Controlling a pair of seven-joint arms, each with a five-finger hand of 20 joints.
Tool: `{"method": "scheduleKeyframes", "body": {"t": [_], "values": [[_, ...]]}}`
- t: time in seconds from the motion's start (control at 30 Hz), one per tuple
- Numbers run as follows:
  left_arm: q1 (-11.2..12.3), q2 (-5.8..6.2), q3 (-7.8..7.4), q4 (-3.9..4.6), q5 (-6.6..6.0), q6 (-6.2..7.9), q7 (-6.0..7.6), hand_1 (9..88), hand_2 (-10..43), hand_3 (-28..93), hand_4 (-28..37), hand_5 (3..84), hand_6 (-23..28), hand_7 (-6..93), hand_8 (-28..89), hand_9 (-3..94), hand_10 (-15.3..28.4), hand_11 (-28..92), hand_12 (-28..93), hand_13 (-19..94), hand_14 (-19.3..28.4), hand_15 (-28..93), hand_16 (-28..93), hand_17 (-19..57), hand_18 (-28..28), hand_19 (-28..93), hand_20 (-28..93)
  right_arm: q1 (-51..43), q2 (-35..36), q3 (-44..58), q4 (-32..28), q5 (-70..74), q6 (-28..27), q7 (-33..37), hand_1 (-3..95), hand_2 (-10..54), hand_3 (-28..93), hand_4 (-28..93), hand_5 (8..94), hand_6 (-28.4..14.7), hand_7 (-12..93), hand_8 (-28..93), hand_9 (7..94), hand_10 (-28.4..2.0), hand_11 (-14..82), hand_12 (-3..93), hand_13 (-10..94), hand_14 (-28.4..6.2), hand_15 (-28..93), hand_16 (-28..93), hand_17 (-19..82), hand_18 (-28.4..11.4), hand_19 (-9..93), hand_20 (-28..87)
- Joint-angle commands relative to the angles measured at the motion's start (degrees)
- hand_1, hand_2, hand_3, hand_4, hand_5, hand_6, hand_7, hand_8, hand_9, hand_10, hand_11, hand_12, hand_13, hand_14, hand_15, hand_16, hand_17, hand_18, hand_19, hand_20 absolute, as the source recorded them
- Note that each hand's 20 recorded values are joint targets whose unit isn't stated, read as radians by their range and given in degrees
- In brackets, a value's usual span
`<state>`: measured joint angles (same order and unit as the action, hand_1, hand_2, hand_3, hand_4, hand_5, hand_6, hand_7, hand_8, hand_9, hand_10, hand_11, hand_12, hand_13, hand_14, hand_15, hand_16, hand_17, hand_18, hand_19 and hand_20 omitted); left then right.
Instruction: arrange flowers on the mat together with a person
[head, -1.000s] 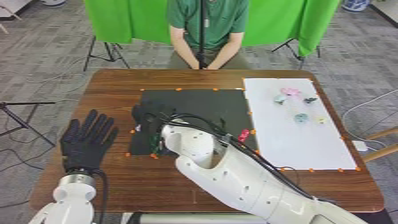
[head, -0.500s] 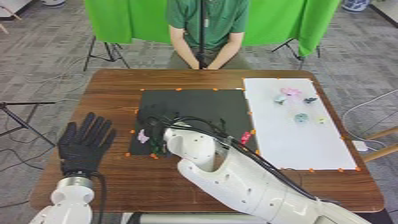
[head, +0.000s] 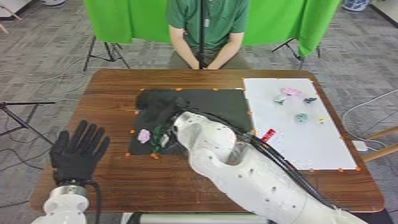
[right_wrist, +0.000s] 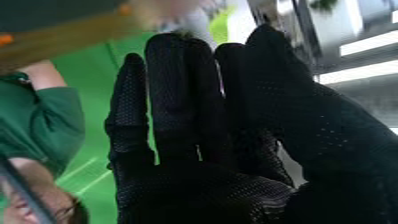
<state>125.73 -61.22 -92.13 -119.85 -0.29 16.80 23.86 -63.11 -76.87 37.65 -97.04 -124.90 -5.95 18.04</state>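
Note:
My right hand (head: 162, 106) is over the upper left part of the black mat (head: 226, 102), dark against dark. In the right wrist view the same hand (right_wrist: 191, 120) has straight fingers, and I see nothing held. A pink flower (head: 144, 135) lies near the black mat's left edge, with green leaves (head: 157, 138) just beside it, partly hidden by my right arm. My left hand (head: 77, 157) is open over the table's left side. On the white mat (head: 302, 150) are a pink flower (head: 290, 92), a teal one (head: 301, 117) and a small yellow one (head: 322, 120).
A pale flower (head: 280, 99) and a dark piece (head: 310, 100) also sit on the white mat. My right arm crosses the black mat's lower right part. A person sits at the far table edge, hands (head: 204, 65) together. Brown wood (head: 151, 185) surrounds the mats.
My right hand has risen over the left part of the black mat. The pink flower there, hidden at first, is in sight. My left hand has shifted slightly nearer.

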Motion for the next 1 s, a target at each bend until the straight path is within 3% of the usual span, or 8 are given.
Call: {"method": "scheduleKeyframes", "body": {"t": [0.03,0.1,0.2,0.3,0.47,0.57,0.9,1.0], "values": [[2.6,-1.53,-1.01,-0.33,0.92,0.59,-1.08,24.6,13.9,76,-28.3,42.0,8.3,15.1,-12,35.7,14.2,22,4,27,14.4,28,-9,-7.4,15.5,41,8,-6.2,12.5,13.3,-11.7,13.6,2.1,1.7,48.0,-9.5,81,-28,52.9,-0.4,28,-18,56.5,-12.5,17.1,16.9,51,-11.9,44,19,17,-20.9,62,24],[3.0,-1.67,-1.11,-0.46,0.72,0.57,-0.9,24.7,13.8,76,-28.3,42.0,8.2,15.0,-12,35.7,14.2,22,4,27,14.4,28,-9,-7.4,15.5,41,8,-9.5,15.2,18.5,-14.7,20.9,1.2,3.4,43.7,-8.0,81,-28,51.7,-1.3,26,-17,55.5,-12.9,16.5,16.8,50,-12.3,40,18,16,-20.7,60,22],[4.2,-1.73,-1.92,-1.12,0.74,0.57,-0.48,24.7,13.7,76,-28.3,41.9,8.2,15.1,-12,35.7,14.1,22,4,27,14.4,27,-9,-7.4,15.5,41,8,-15.4,17.6,27.7,-18.0,33.8,-1.2,5.4,33.7,3.1,80,-27,50.2,-3.5,23,-15,53.5,-15.2,14.9,16.6,47,-14.4,36,18,14,-21.4,57,19],[4.6,-1.82,-2.76,-1.33,0.7,0.68,-0.04,24.7,13.7,76,-28.3,41.9,8.2,15.1,-12,35.8,14.1,22,4,27,14.4,27,-9,-7.3,15.5,41,8,-22.1,19.5,36.8,-20.4,45.6,-1.4,5.9,30.4,6.9,78,-27,48.0,-4.7,20,-14,50.4,-16.1,13.4,16.2,44,-16.1,30,17,13,-21.2,54,17],[5.2,-2.09,-3.21,-1.4,-0.08,-0.19,1.13,24.3,13.3,76,-28.3,41.9,8.2,15.1,-12,35.8,14.1,22,4,27,14.2,27,-9,-7.4,15.4,41,8,-34.0,20.9,48.6,-23.8,56.0,3.3,4.2,26.2,9.5,76,-26,45.6,-5.5,18,-12,46.2,-16.2,10.7,15.4,40,-17.1,22,18,12,-20.6,49,14],[5.7,-2.0,-3.53,-1.58,-0.16,-0.4,1.33,23.9,12.5,76,-28.3,41.7,8.1,14.8,-12,35.7,14.0,22,4,27,14.2,27,-9,-7.4,15.4,40,8,-40.1,20.8,54.9,-25.1,60.8,3.0,3.7,22.8,10.3,76,-26,45.0,-5.5,17,-12,45.3,-16.2,9.0,14.9,40,-17.7,18,18,11,-20.8,46,13],[5.9,-2.74,-3.71,-1.78,-0.44,-0.64,1.53,23.8,12.2,77,-28.3,41.5,8.0,14.7,-12,35.6,13.9,22,5,27,14.2,26,-9,-7.4,15.4,40,9,-51.8,18.8,66.3,-27.2,68.0,9.3,-1.7,19.9,10.5,76,-25,43.0,-5.2,15,-11,42.2,-14.7,5.7,14.7,38,-17.7,11,22,10,-20.4,42,13],[5.9,-2.42,-3.64,-1.8,-0.81,-0.59,2.0,23.8,12.2,77,-28.3,41.5,8.0,14.7,-11,35.6,13.8,22,5,27,14.1,26,-9,-7.4,15.4,40,9,-54.0,18.1,68.7,-28.2,68.0,10.4,-3.0,19.6,10.5,76,-25,42.9,-5.0,15,-11,42.2,-14.5,5.6,14.7,38,-17.6,11,22,10,-20.4,41,13]]}}
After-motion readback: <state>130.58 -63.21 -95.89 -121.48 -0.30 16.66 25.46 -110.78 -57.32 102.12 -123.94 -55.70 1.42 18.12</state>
